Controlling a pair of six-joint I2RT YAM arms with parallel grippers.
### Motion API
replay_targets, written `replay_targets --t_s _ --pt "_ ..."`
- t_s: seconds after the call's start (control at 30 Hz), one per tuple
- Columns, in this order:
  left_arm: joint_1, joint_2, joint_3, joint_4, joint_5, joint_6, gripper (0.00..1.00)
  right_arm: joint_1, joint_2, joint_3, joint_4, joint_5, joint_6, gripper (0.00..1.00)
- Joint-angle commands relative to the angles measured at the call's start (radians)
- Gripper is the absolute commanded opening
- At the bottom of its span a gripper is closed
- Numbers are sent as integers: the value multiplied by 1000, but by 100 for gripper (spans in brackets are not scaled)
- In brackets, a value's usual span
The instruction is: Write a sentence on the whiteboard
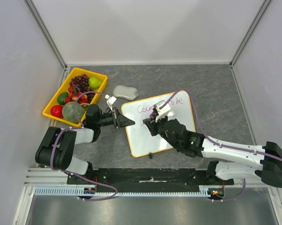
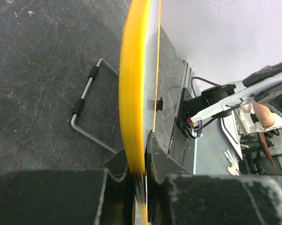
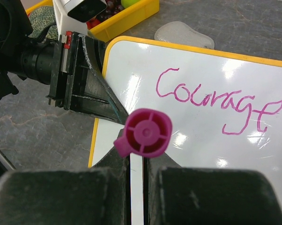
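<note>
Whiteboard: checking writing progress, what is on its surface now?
On the whiteboard, the sentence reads "Courage" in purple, then seemingly "to be". The right gripper holding the magenta marker covers part of the board; any writing beneath cannot be seen.

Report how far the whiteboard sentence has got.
Done: the sentence reads "Courage", with what looks like "to be" after it in the top view. In hand: the left end effector clamps the whiteboard by its yellow rim, and the right end effector grips the magenta marker. Left: probably more words, since the line looks unfinished.
</note>
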Motion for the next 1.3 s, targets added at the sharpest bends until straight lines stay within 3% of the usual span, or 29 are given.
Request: replay_targets --t_s 0.0,0.47,1.27 --pt "-13 23 -3 -46 -79 157 2 15 26 53 84 71 0 0" --pt "-13 23 -3 -47 -79 160 2 14 121 68 115 134 6 0" --pt "-13 19 -5 -47 -79 160 2 14 133 -19 98 164 46 0"
